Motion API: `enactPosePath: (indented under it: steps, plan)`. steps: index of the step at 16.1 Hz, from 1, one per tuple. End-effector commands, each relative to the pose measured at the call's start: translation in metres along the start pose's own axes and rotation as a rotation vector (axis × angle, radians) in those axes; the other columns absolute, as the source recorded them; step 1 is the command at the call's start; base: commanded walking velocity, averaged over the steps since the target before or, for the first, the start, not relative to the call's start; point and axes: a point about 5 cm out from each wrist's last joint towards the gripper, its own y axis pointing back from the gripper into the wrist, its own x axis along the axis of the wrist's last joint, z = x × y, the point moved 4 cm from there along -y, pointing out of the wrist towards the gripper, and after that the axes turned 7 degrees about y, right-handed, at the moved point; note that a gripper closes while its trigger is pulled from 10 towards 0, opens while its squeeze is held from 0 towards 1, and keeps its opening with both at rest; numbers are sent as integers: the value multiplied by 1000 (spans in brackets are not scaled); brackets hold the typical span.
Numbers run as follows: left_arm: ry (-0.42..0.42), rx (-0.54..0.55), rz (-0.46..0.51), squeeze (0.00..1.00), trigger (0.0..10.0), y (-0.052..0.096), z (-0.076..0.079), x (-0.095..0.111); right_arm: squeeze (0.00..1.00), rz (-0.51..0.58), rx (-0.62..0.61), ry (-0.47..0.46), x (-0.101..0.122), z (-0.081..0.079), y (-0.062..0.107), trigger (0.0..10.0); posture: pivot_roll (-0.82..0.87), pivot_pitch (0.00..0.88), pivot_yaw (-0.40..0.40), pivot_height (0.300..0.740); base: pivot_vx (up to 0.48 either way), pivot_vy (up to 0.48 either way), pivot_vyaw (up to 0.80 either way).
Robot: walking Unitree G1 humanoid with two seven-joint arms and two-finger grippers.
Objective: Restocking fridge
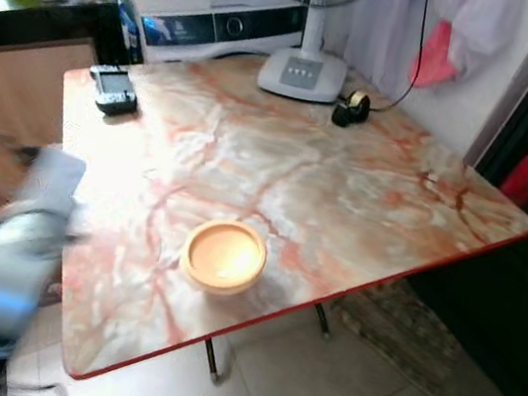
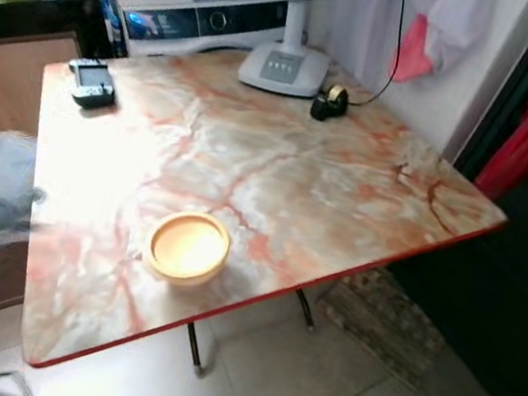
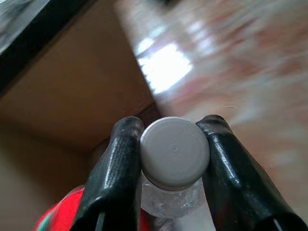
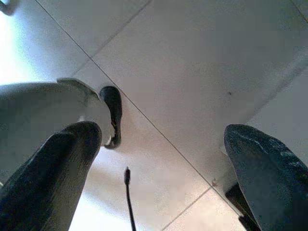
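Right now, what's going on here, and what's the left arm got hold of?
The left gripper is shut on a clear bottle just under its grey cap, held beside the near left edge of the marble-patterned table. On the table sit a yellow bowl, a small phone-like device, a fan base and a tape roll. The right gripper hangs open over the tiled floor.

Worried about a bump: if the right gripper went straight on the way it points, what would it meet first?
Probably the tiled floor: the right gripper hangs open, pointing down at it, though depth is unclear.
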Motion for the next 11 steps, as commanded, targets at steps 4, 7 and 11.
enactPosePath:
  steps: [4,7,11]
  plan:
    - [-1,236,-112,0,10000,-7,-52,-75,0,-3,6,3,0,-1,0,10000,54,0,4,740,0,0,0]
    - [3,138,-213,0,10000,3,-21,-147,0,-4,7,10,0,0,0,10000,50,0,3,740,0,0,0]
    - [-16,133,-331,0,10000,20,-1,-202,0,-5,4,14,0,1,0,10000,50,0,2,740,0,0,0]
